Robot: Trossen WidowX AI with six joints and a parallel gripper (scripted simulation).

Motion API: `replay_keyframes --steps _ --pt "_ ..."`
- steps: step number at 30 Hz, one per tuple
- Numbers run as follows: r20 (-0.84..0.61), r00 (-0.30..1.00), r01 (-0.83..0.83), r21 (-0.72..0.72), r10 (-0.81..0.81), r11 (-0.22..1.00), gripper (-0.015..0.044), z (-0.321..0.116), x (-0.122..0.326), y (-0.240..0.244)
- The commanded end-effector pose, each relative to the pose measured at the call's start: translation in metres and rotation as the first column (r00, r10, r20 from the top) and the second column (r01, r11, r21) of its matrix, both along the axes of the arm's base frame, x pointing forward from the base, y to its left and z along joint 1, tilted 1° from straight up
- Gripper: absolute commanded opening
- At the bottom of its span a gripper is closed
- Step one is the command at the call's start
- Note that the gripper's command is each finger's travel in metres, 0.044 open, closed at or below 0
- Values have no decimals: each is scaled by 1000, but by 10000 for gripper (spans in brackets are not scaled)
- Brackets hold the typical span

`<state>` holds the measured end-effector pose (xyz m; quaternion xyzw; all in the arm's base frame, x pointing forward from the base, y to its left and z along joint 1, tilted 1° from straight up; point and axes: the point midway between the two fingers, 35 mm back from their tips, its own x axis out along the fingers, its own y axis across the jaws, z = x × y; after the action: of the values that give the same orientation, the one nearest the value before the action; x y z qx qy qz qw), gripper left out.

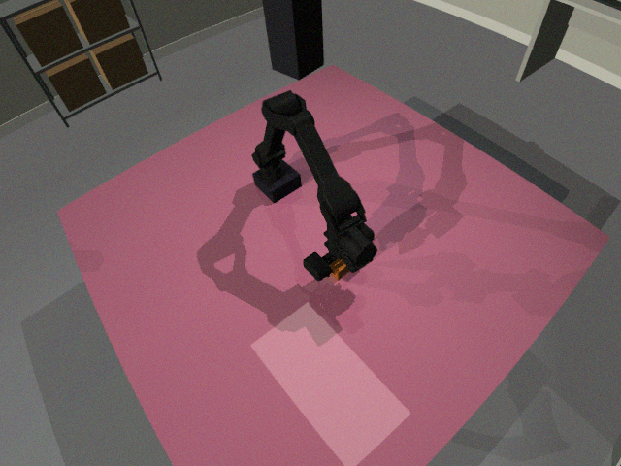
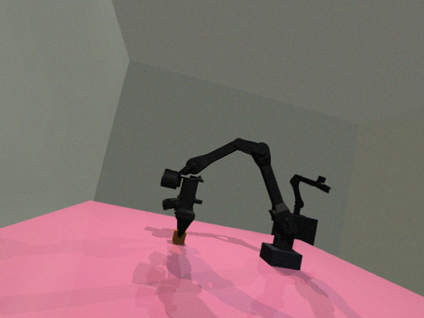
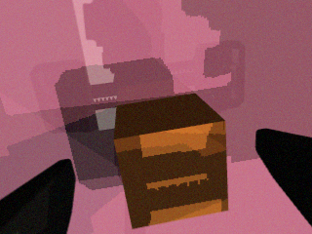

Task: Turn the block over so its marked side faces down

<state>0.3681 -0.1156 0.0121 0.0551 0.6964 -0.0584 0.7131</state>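
Observation:
The orange block [image 1: 338,269] [image 2: 176,239] [image 3: 177,168] sits on the pink table [image 1: 150,200] [image 2: 68,273]. In the wrist view one broad side is streaked with shadow and the side beyond it is dark brown. I cannot make out a mark on either; the other sides are hidden. My gripper [image 2: 180,234] [image 3: 167,153] is open and points down at the block. In the wrist view its black fingers stand to the left and right of the block, with a gap on each side. In the top view the wrist and fingers partly cover the block.
The arm's base [image 1: 277,182] [image 2: 280,256] stands behind the block. A pale rectangle [image 1: 331,385] lies on the table in front. Beyond the table are a black pillar [image 1: 296,40] and a shelf rack [image 1: 87,49]. Arm shadows cross the table.

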Motion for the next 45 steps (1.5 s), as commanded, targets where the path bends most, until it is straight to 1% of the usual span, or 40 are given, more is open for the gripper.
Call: replay_keyframes --steps 1,6,23,25,26,29,36,45 --pt "-6 1000 2 -1 -2 1000 309 -3 -2 0" --pt "-6 1000 2 -1 -2 1000 177 -3 -2 0" --pt "-6 1000 2 -1 -2 1000 64 -3 -2 0" --pt "-6 1000 2 -1 -2 1000 12 2 -2 0" --pt "-6 1000 2 -1 -2 1000 0 8 -2 0" --pt "-6 1000 2 -1 -2 1000 0 26 -2 0" --pt "4 1000 2 -3 -2 1000 0 27 -2 0" --pt "133 991 8 -20 -5 1000 0 21 0 0"
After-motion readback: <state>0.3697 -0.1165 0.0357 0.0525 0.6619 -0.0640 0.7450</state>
